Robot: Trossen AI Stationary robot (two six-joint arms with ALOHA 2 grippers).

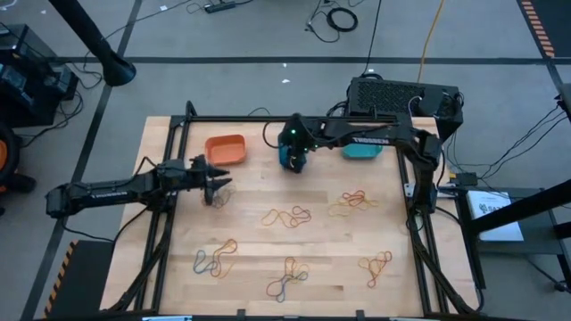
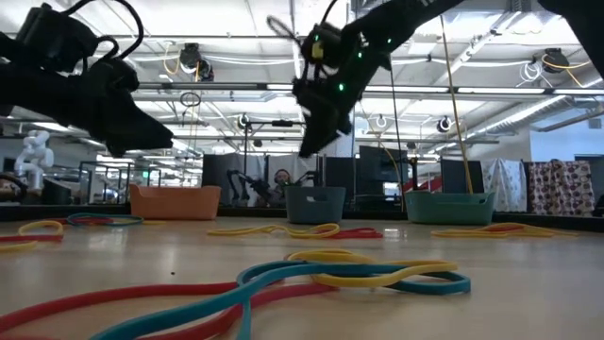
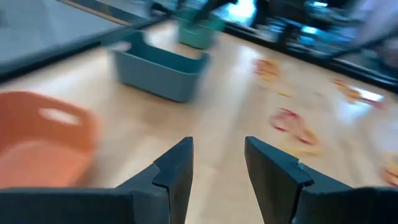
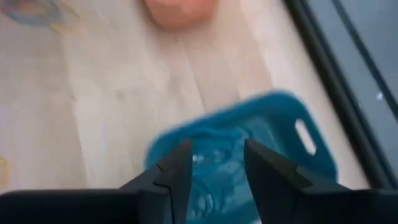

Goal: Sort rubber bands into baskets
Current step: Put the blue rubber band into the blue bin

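sorting in progress: right gripper above the blue basket, most bands not yet sorted

the right gripper [image 1: 294,160] hangs directly over the blue basket [image 4: 249,155], which serves as landmark. its jaws stand apart with nothing between them; the right wrist view looks straight down into the basket, and something pale glints on its floor, too blurred to name as a band. the orange basket [image 1: 225,149] sits beside the blue one toward the left arm, the teal basket [image 1: 361,149] beside it toward the right arm; all three line the far part of the bench [image 1: 259,223]. the blue basket's long axis appears to run across that row, its handle slots on the short ends.

the left gripper [image 1: 214,183] is in motion nearer than the orange basket, low over the bench, jaws apart and empty in the left wrist view.

judged from the layout, the task is at an early to middle stage: several clusters of rubber bands [image 1: 287,216] in orange-yellow, red and blue lie tangled on the bench, all well on the near side of the blue basket. each cluster mixes colours, so bands must be separated singly. individual loops lie flat, stretched into irregular ovals with no common direction.
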